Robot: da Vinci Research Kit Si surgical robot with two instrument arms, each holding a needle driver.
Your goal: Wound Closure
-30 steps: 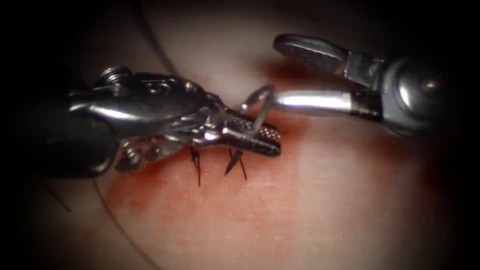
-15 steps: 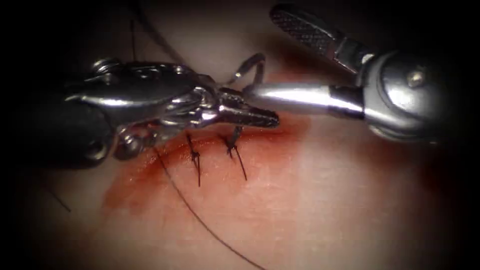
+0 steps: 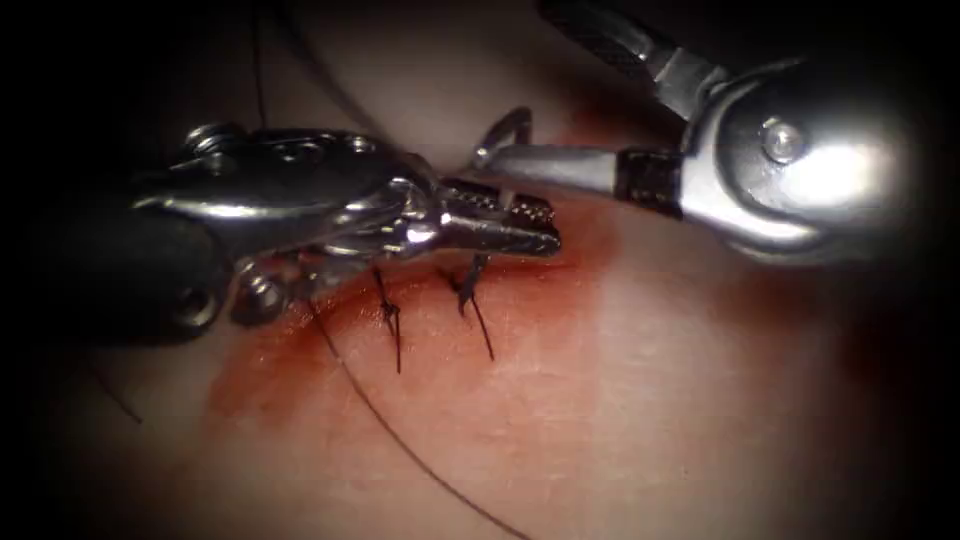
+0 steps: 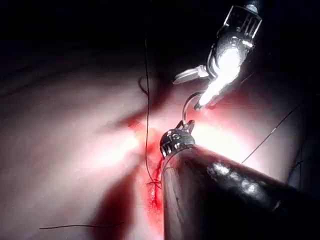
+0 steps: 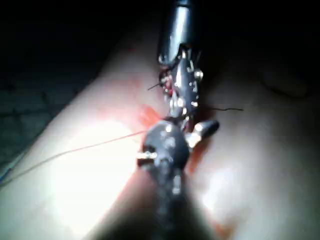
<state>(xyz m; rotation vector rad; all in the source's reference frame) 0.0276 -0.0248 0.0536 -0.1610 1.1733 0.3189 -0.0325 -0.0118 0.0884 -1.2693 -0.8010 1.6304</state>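
Left end effector (image 3: 520, 228): clenched on the needle (image 3: 500, 135), gripped low on the curve; arc rising just above the tips.
Right end effector (image 3: 540, 90): released, spread wide; lower jaw lying along the needle's arc, upper jaw well above; grasping nothing.
Needle: out of the tissue (image 3: 620, 400), held above the cut (image 3: 400, 285); exposed arc just beyond the left tips, touching or nearly touching the right lower jaw. Point not discernible.
Thread (image 3: 400, 440): one long strand trailing from beneath the left end effector across the tissue, slack; seen in the left wrist view too (image 4: 146, 100).
Red fluid (image 3: 300, 350): pooled along the cut, beneath and behind the left end effector.
Step in hand, judged: needle being offered between the two end effectors.
Doing it well, judged: left grip kept firm until the right closes squarely across the needle body, away from the point; no twisting; thread kept slack and clear of the jaws; placed stitches (image 3: 390, 315) not dragged.
Count: end effectors, two; needle, one; placed stitches with cut tails, two; long thread strands, one clearly traced.
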